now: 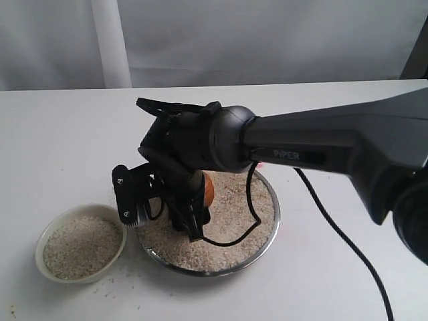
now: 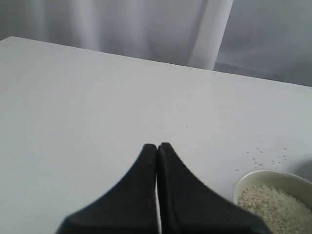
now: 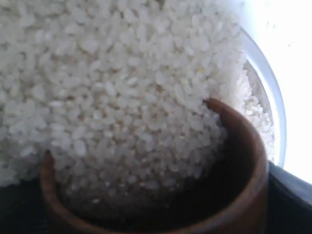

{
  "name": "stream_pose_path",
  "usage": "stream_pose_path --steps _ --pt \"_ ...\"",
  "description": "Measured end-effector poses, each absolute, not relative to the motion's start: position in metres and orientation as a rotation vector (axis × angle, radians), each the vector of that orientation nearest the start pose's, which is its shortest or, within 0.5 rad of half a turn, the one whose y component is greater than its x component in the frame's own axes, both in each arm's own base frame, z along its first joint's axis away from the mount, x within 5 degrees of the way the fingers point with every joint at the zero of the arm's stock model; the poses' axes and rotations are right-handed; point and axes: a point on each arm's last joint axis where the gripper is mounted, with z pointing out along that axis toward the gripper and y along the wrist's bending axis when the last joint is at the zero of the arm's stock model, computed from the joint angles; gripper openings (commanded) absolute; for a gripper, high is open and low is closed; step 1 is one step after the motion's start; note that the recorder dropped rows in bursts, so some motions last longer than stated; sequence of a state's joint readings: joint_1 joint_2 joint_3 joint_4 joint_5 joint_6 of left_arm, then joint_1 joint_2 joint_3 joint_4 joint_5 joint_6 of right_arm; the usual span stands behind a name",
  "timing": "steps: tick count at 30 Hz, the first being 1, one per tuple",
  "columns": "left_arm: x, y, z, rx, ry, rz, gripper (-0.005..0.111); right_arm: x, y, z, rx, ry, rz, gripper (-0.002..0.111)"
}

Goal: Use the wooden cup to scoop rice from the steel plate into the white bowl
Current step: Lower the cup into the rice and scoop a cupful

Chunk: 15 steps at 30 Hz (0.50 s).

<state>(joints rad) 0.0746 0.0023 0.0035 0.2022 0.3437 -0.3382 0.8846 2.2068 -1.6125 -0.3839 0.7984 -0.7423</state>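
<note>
Near the middle of the table: noted the wooden cup tipped mouth-first into the rice heaped on the steel plate. Saw grains crowding over the cup's rim into its dark inside in the right wrist view. Judged the long axis nearer level than upright.

Found the cup pinched in the right gripper, with the right arm reaching down over the plate's middle.

Placed the white bowl just beside the plate, toward the table's front-left corner, not touching it. Already carrying rice, with loose grains scattered around it.

Judged the coming move as lift, level the cup, then carry left over the plate's rim. Right arm nearer, being on the cup.

Found the left gripper pressed together on nothing, hovering over bare table short of the bowl.

Read "PiPER" on the right arm. Made out no other writing.
</note>
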Motion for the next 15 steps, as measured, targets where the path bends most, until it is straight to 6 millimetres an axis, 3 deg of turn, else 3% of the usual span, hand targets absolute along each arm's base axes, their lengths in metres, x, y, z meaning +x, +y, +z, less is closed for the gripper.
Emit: stream_pose_path --steps 15 --pt "0.053 0.01 0.182 -0.25 1.809 0.01 0.0 0.312 0.319 0.135 -2.206 1.776 -0.215 0.0"
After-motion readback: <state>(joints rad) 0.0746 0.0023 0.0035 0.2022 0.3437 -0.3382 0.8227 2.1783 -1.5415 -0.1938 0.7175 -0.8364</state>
